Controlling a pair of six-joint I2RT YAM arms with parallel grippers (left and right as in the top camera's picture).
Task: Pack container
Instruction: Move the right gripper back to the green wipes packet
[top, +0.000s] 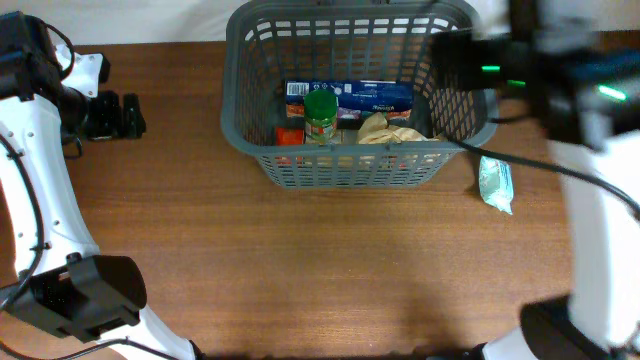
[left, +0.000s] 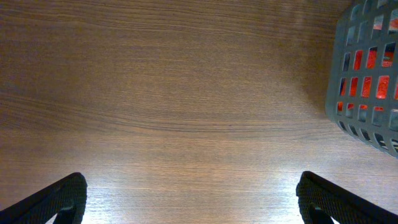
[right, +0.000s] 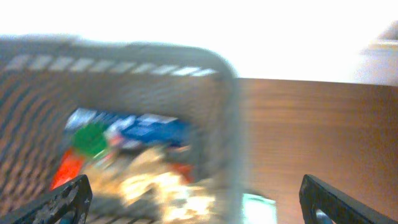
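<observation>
Packing nearly done: one packet left

Overhead, your grey basket (top: 345, 170) sits far-centre holding four things: one blue box (top: 365, 95), one green-lidded jar (top: 321, 115), one red pack (top: 290, 134), one tan crumpled bag (top: 392, 128). One pale packet (top: 495, 183) lies outside, just right of it. Left wrist: left gripper (left: 193, 202) gapes empty over bare table (left: 186, 93). Right wrist, blurred: right gripper (right: 199, 202) spread empty beside the rim.

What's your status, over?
Left hand open, empty. Right hand open, empty, near container rim. Container part packed; teal packet outside, right of it. Nothing seen blocking.
</observation>
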